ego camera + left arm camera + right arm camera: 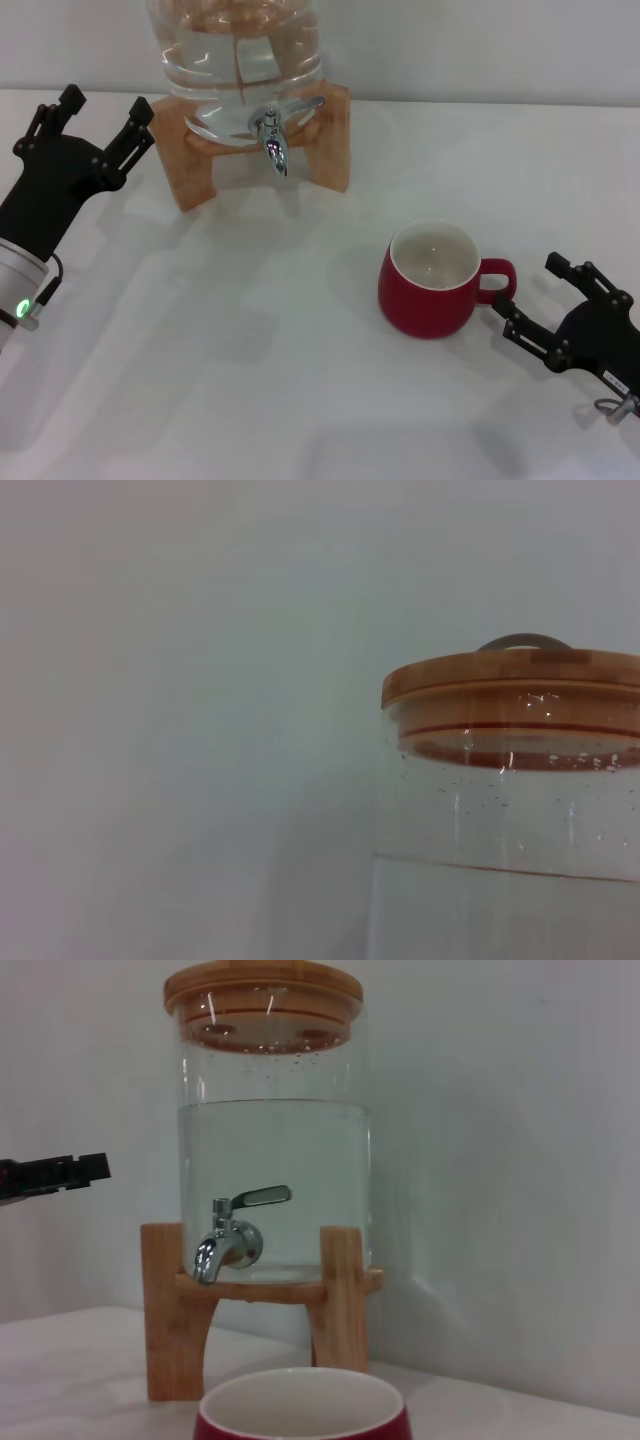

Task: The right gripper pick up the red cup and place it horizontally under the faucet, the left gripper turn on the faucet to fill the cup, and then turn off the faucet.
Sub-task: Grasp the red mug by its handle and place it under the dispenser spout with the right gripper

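Item, nearest: right gripper (530, 300), black prongs spread, low on the table at the robot's right, just beside the loop handle of the red cup (430, 280), not closed on it. Red cup upright on the white table (250, 380), white inside apparently dry, standing well apart from the faucet (272, 138) and to its right. Item, left side: left gripper (95, 118), prongs spread, held beside the wooden stand (330, 150), short of the faucet lever. Item, farthest: clear water jar (270, 1180) on that stand, water-filled, wooden lid (262, 990) on top; chrome faucet apparently shut, nothing running. Progress judged: nothing yet done; grasp, placing under the spout, opening and closing the faucet all remained. Surface plain white, bare; behind it a blank pale wall (180, 680)
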You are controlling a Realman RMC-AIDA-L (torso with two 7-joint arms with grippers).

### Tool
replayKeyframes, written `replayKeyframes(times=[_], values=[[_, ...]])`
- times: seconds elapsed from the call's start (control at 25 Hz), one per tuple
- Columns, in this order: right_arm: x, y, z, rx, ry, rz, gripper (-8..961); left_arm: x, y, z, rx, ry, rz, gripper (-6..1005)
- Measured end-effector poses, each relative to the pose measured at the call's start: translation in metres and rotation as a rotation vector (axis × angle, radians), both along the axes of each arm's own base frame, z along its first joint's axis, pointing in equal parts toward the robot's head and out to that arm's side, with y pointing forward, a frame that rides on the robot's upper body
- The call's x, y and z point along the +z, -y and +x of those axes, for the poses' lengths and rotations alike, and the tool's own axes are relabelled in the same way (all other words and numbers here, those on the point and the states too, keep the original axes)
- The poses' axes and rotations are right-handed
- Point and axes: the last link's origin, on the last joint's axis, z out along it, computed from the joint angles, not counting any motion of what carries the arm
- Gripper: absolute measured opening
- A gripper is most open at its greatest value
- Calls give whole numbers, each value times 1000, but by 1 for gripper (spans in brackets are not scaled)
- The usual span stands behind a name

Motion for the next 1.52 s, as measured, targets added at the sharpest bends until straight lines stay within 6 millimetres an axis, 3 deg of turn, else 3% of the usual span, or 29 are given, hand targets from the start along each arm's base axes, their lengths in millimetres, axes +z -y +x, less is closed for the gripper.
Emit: replayKeyframes(times=[0.56, 1.52], values=[[-11, -6, -7, 6, 45, -16, 854, -1, 0, 1, -2, 1, -3, 879], [-9, -17, -8, -10, 49, 3, 854, -1, 0, 1, -2, 2, -1, 879]])
